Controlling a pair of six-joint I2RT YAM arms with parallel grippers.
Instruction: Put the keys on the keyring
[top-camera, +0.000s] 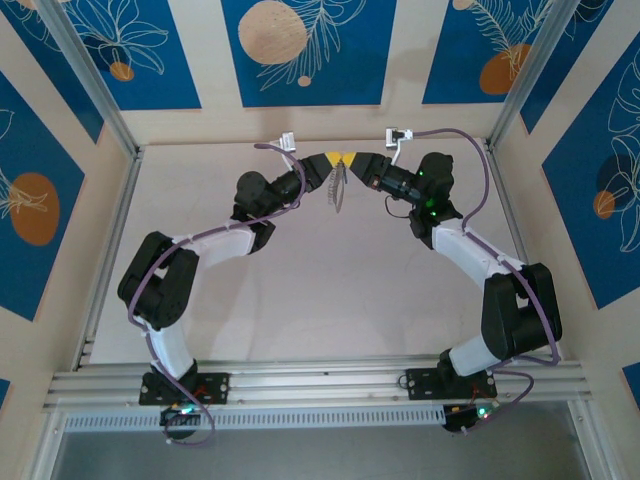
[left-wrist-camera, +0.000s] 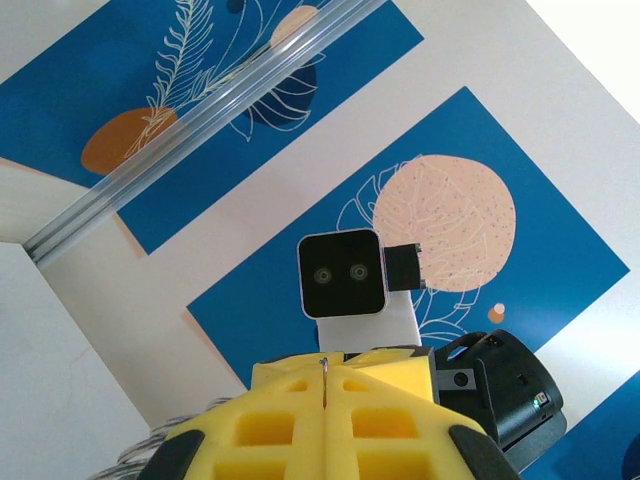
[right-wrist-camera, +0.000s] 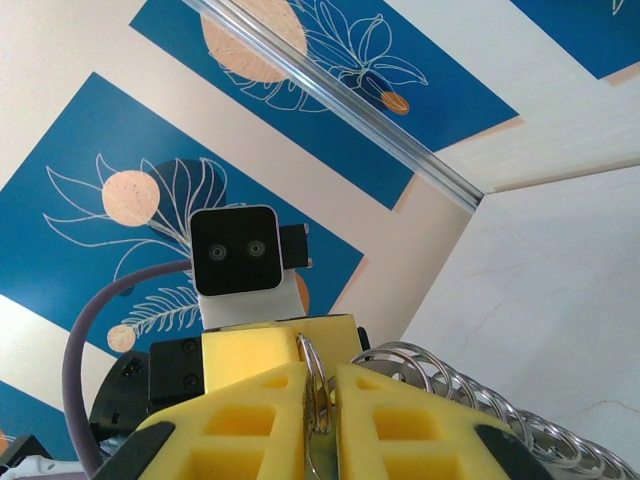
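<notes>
Both grippers meet tip to tip above the far middle of the table. In the right wrist view a silver wire keyring (right-wrist-camera: 316, 372) stands on edge between the yellow pads of my right gripper (right-wrist-camera: 320, 400), which is part open around it. Its top reaches the left gripper's yellow fingers (right-wrist-camera: 250, 352) opposite. My left gripper (left-wrist-camera: 326, 385) has its pads pressed together on a thin metal edge (left-wrist-camera: 326, 366). From above, the left gripper (top-camera: 329, 160) and right gripper (top-camera: 349, 160) touch. The keys are hidden.
A string of linked silver rings (top-camera: 338, 188) hangs below the two tips and shows beside the right pads (right-wrist-camera: 470, 385) and at the left pads' lower corner (left-wrist-camera: 150, 445). The pale table (top-camera: 320, 290) is walled with blue-patterned panels and aluminium posts (top-camera: 90, 80).
</notes>
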